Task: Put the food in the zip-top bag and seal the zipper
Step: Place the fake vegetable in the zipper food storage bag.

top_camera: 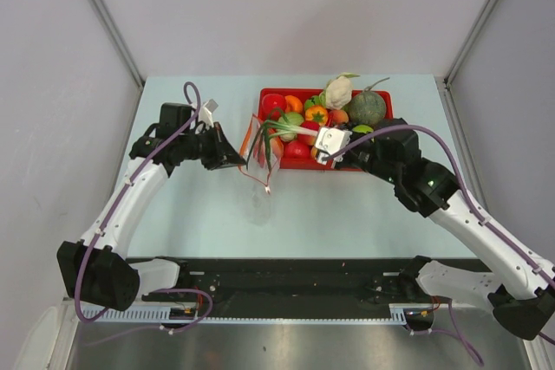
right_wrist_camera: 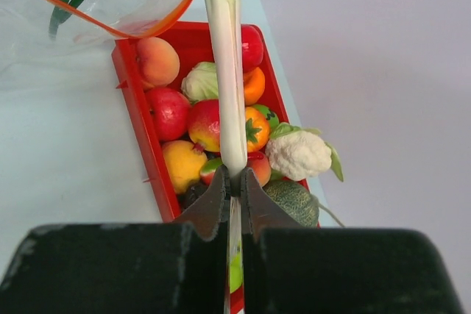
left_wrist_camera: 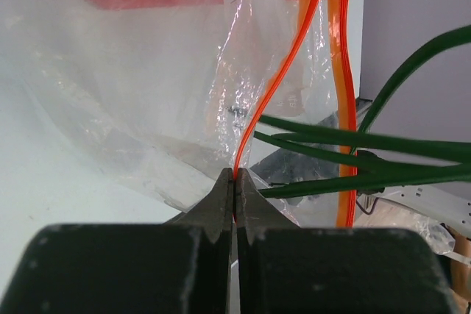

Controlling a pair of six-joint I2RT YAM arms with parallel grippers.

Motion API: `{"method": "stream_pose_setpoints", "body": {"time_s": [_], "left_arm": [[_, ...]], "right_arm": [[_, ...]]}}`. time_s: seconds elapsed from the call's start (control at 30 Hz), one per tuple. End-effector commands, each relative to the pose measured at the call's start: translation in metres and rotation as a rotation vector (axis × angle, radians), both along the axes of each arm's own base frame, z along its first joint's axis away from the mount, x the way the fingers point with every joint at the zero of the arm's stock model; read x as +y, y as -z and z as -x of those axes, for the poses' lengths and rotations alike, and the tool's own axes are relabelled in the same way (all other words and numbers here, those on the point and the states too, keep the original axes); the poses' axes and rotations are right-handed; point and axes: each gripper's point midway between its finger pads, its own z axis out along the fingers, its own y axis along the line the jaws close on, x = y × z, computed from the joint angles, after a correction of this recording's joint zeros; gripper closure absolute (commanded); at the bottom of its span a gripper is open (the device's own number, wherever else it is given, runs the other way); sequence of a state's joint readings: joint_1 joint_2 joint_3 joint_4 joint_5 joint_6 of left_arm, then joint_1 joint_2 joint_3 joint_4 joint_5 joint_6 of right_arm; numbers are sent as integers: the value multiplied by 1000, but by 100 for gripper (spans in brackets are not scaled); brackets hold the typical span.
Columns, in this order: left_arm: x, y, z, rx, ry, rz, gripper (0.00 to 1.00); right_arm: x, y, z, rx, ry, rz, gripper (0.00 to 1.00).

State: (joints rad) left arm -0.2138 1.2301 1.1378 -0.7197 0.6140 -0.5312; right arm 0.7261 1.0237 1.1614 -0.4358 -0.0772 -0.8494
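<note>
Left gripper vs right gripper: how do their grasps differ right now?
Left gripper is shut on the zipper, the thin orange strip of the zip-top bag; right gripper is shut on the leek by its thick white stalk. Left gripper sits left of the red tray; right gripper hangs over its near edge. Shared: both jaws closed, pointing toward each other.

Top cam sits high behind the arms and looks down on the whole table and tray, so that's your far view. Left wrist cam peers past the left gripper, jammed right up against the bag and zipper, facing the tray. Right wrist cam looks close past the right gripper along the leek, over the tray toward the bag; all three views share leek, bag and tray.
</note>
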Motion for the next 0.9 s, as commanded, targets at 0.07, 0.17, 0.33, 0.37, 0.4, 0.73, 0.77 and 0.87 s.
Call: {"method": "stream_pose_setpoints", "body": {"time_s": [0.07,0.17,0.33,0.37,0.4,0.73,0.77,0.87], "left_arm": [[3,-17,-2,-78,-6,4,100],[5,-20,-3,-95,-14,-5,100],[7,-26,-4,-151,-23,-33,100],[7,-26,-4,-161,-23,-43,100],[9,-28,-5,-184,-32,-64,100],[23,-49,-10,-365,-64,-214,100],[25,-52,-11,-379,-70,-224,100],[29,-61,-14,-431,-76,-252,100]], "right_arm": [[10,-7,15,-67,-96,84,100],[17,6,33,-19,-165,159,100],[22,33,53,126,-220,278,100],[23,30,55,141,-216,280,100],[21,34,57,168,-214,300,100],[18,48,55,363,-104,300,100],[16,50,53,387,-92,303,100],[12,44,50,409,-73,282,100]]}}
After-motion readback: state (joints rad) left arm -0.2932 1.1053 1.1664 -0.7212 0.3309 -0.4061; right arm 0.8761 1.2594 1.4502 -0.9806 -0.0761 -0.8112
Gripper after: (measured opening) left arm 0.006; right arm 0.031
